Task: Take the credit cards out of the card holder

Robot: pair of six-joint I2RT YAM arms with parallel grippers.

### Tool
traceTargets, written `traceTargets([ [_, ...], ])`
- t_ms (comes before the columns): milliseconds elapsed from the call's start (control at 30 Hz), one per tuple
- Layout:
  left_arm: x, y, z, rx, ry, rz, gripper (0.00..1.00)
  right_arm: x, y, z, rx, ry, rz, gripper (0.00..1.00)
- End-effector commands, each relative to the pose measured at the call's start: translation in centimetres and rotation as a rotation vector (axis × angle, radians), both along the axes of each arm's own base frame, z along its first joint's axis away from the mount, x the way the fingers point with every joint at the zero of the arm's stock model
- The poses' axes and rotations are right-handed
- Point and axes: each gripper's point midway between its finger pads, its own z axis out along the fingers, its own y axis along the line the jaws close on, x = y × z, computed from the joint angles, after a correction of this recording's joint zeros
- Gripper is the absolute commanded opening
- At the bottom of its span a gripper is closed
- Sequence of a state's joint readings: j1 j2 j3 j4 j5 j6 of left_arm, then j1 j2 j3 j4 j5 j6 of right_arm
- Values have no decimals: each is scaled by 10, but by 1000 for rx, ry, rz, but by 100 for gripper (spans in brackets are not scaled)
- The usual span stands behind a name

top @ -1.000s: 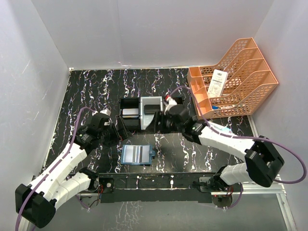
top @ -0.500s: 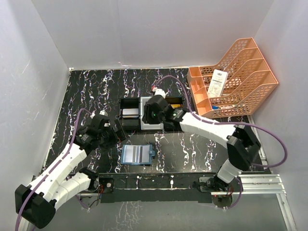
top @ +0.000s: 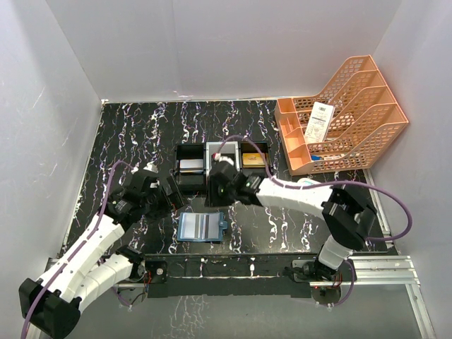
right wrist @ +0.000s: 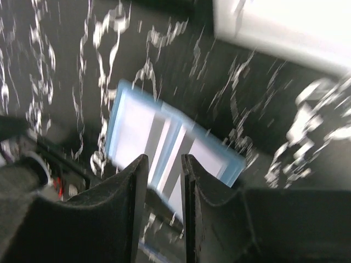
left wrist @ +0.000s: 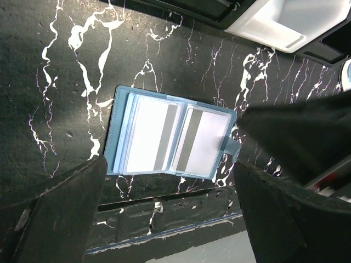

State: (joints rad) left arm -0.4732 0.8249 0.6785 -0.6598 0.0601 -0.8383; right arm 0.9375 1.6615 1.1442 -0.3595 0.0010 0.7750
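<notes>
The left pincer [left wrist: 170, 161] is released. Its fingers [left wrist: 60, 213] are spread wide and hold nothing, and the card holder [left wrist: 173, 129] shows between them in the wrist view. The right pincer [right wrist: 164, 161] is also empty: its fingers [right wrist: 129, 208] stand a narrow gap apart with nothing between them. Its blurred wrist view looks down on the same card holder.

From above, the left pincer is just beyond the holder's left corner, and the right pincer is just past its far edge, at the near side of the tray [top: 189, 147].

The card holder lies open and flat on the bench [top: 134, 134], near the front edge between the two arms, with its snap tab on the right. Two pale cards [left wrist: 148, 137] with grey stripes sit in its clear pockets, one in each panel.

In the tray, a grey card [top: 189, 166] lies in the left black compartment and a gold card [top: 253, 159] in the right one. The right pincer partly hides the white middle compartment. At the far right, an orange rack [top: 353, 92] holds a white slip [top: 321, 121].
</notes>
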Motion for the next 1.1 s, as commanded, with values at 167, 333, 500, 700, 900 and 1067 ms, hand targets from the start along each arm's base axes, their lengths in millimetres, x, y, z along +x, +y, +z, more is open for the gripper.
traceTargets([
  [167, 2, -15, 7, -79, -36, -56, 99, -76, 3, -24, 52, 94, -45, 29],
  [333, 0, -39, 8, -174, -27, -173, 93, -72, -25, -53, -88, 72, -100, 29],
  [500, -2, -62, 6, -276, -2, -260, 86, -77, -35, -78, -129, 101, -80, 20],
  [700, 3, -69, -5, -261, 25, -266, 74, -89, -39, -97, -99, 151, -85, 12],
  [900, -11, -78, -36, -141, 102, -293, 56, -96, -33, -97, -19, 168, -64, 10],
  [1067, -22, -61, -65, -6, 155, -273, 49, -93, -30, -90, 20, 139, -60, 11],
])
